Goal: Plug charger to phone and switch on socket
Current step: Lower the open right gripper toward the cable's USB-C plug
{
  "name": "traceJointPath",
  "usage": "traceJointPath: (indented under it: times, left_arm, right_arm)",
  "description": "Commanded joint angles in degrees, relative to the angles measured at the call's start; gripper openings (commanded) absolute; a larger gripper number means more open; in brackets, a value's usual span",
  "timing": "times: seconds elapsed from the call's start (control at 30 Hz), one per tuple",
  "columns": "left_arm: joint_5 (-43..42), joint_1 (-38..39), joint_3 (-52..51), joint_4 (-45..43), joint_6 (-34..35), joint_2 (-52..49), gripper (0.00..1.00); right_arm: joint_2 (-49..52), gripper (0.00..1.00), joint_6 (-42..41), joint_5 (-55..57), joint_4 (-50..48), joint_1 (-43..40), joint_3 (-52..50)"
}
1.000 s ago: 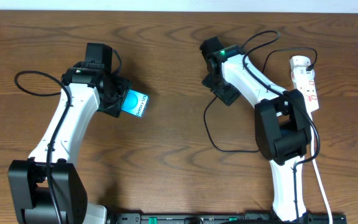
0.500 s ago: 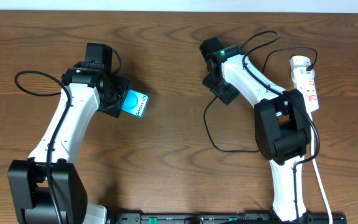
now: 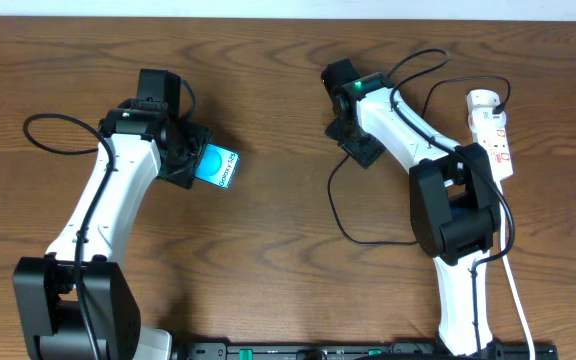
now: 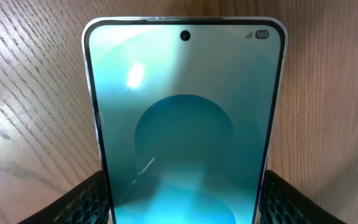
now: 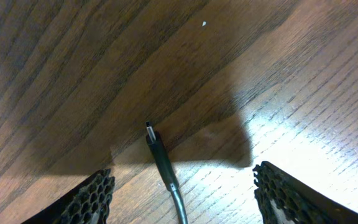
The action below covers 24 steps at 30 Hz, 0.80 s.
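Note:
The phone (image 3: 218,166) is held above the table with its cyan screen up, and my left gripper (image 3: 190,160) is shut on it. In the left wrist view the phone (image 4: 185,124) fills the frame, with a dark finger (image 4: 92,199) pressed against each long edge. My right gripper (image 3: 358,145) hovers open over the charger (image 3: 340,215), a thin black cable looping across the table. In the right wrist view its small plug tip (image 5: 157,149) lies flat on the wood between the wide-apart fingers (image 5: 89,199), touching neither. The white socket (image 3: 493,135) lies at the far right.
The socket's thick white cord (image 3: 518,290) runs down toward the front edge beside the right arm's base. A black cable loop (image 3: 53,130) hangs off the left arm. Bare wood lies between the phone and the right gripper.
My right gripper has stayed in place over the cable tip. The left arm and the phone have not moved.

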State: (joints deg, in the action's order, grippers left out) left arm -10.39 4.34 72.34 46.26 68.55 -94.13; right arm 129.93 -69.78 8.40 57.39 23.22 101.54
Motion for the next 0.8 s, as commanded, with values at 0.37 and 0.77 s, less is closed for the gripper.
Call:
traceJointPath:
  times: [0.37, 0.77]
  left_arm:
    - [-0.09, -0.02, -0.11, 0.13, -0.98, -0.02, 0.07]
    - [-0.09, -0.02, -0.11, 0.15, -0.98, -0.02, 0.07]
  right_arm:
    - [0.52, 0.73, -0.44, 1.62, 0.04, 0.5, 0.28]
    - [0.55, 0.73, -0.46, 2.36, 0.0, 0.5, -0.13]
